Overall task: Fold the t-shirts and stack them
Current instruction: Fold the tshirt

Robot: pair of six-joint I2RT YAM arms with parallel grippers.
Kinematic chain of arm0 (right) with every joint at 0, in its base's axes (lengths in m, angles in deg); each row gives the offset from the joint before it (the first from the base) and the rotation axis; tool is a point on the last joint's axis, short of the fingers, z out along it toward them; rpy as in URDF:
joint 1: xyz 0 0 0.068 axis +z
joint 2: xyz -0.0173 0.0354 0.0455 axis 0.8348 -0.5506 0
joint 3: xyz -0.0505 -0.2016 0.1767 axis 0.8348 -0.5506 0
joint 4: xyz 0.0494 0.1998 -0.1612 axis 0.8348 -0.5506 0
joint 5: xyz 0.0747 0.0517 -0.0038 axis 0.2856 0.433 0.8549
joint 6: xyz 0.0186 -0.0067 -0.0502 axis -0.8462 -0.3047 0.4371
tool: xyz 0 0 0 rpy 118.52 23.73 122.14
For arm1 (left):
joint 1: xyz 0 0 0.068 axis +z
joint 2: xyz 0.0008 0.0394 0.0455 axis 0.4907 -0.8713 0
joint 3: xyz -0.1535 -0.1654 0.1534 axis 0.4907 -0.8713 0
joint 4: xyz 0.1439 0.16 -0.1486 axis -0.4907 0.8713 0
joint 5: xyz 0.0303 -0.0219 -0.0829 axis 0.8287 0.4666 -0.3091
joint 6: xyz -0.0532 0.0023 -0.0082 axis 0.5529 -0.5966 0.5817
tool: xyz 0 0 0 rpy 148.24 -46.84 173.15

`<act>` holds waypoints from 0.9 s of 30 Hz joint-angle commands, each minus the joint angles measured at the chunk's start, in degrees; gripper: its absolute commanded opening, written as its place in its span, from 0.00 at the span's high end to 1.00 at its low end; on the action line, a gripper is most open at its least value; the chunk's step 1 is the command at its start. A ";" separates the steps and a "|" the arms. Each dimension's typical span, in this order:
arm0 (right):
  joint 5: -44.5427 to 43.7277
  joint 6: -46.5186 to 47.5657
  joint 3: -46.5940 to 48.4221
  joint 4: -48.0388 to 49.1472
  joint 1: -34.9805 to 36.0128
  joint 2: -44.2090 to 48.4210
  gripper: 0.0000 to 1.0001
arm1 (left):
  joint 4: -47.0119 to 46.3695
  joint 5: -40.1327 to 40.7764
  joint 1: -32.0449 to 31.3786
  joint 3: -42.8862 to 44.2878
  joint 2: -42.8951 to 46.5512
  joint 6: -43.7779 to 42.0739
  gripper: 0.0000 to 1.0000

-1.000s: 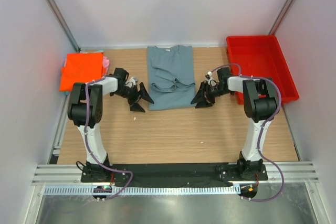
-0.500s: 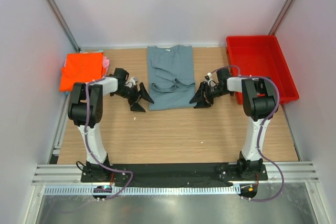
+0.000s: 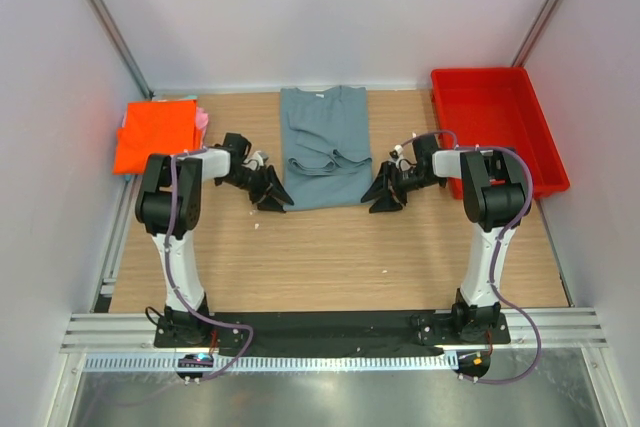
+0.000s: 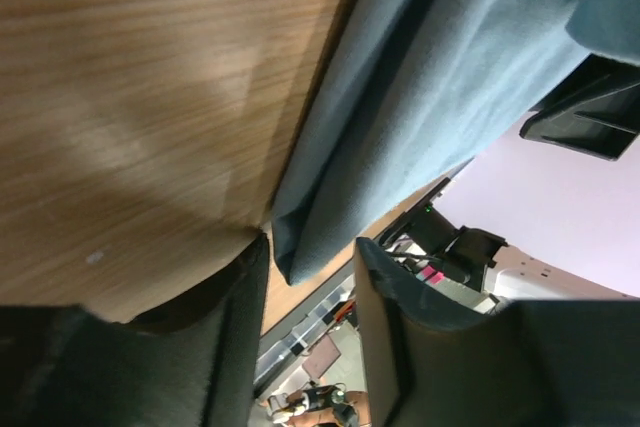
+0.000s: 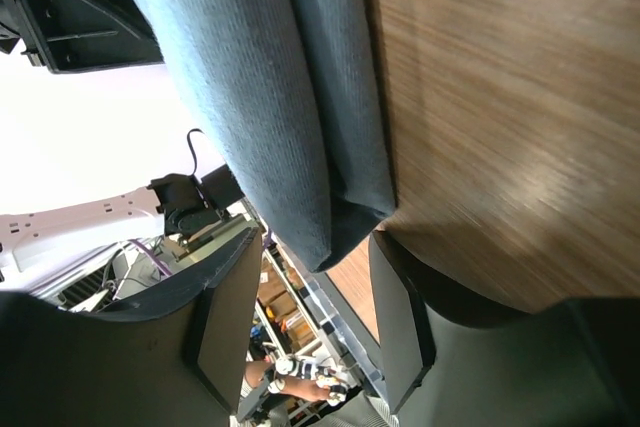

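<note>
Straddling the near hem corners of the grey-blue t-shirt (image 3: pixel 325 147), both claws spread and gripping nothing.
Both the left claw (image 3: pixel 270 194) and the right claw (image 3: pixel 383 194) sit low on the table (image 3: pixel 330 257), a hem corner between each pair of fingers; sleeves lie folded in, while the crosswise fold and stacking appear undone. Outboard of the left claw lie the orange t-shirt (image 3: pixel 152 134) and pink t-shirt (image 3: pixel 203 119); outboard of the right, the red bin (image 3: pixel 490 122) shows no contents.

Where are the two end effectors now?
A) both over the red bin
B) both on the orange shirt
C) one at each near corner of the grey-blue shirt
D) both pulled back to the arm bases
C: the left end effector and the right end effector flank the near edge of the grey-blue shirt, and each wrist view shows a shirt corner between open fingers.
</note>
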 commanded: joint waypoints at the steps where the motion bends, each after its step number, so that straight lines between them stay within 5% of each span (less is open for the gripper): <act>1: -7.86 3.29 -1.44 -1.33 0.38 -0.87 0.46 | -2.42 6.80 -0.96 0.05 -3.29 -2.02 0.60; 14: -12.25 2.06 0.58 1.13 -0.59 -2.99 0.49 | -0.05 9.43 -0.79 4.53 -5.84 -2.90 0.57; 17: -13.49 1.53 0.49 1.83 -1.55 -2.64 0.51 | -0.40 9.26 -0.79 3.74 -5.05 -2.81 0.69; 27: -14.64 -0.22 -1.18 8.51 -2.34 -2.11 0.62 | -2.16 9.35 -0.70 0.84 -2.41 -2.64 0.81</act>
